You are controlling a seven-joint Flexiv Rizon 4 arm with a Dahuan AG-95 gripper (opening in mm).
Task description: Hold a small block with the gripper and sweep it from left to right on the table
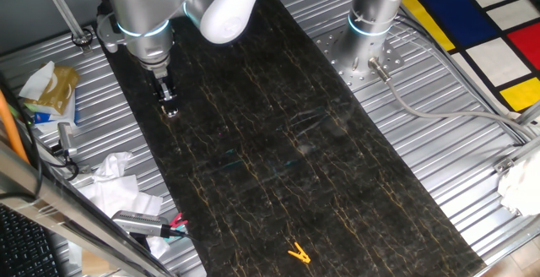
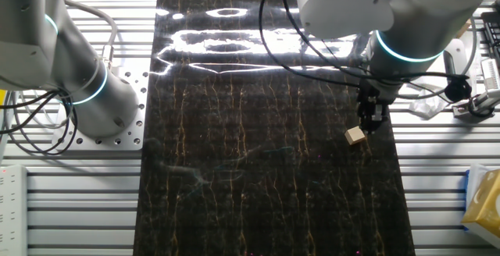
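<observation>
The claw [image 2: 373,122] stands low over one edge of the counter [image 2: 258,193], its tips close to the small block [image 2: 356,136], which rests on the counter. Whether the fingers actually pinch the block I cannot tell. Judging by this, the sweep across is not yet begun; all remains.

In one fixed view the small block [image 1: 172,113] is a speck under the tool [image 1: 170,106], too small to show whether the black fingers grip it. The arm's upper part [image 1: 169,2] runs off the top edge. In the other fixed view the tool [image 2: 370,123] sits right of centre, and the block [image 2: 356,136] lies by its tip; contact cannot be told. The desk [image 2: 266,193] is cut off at top and bottom, and glare washes out its upper part.
</observation>
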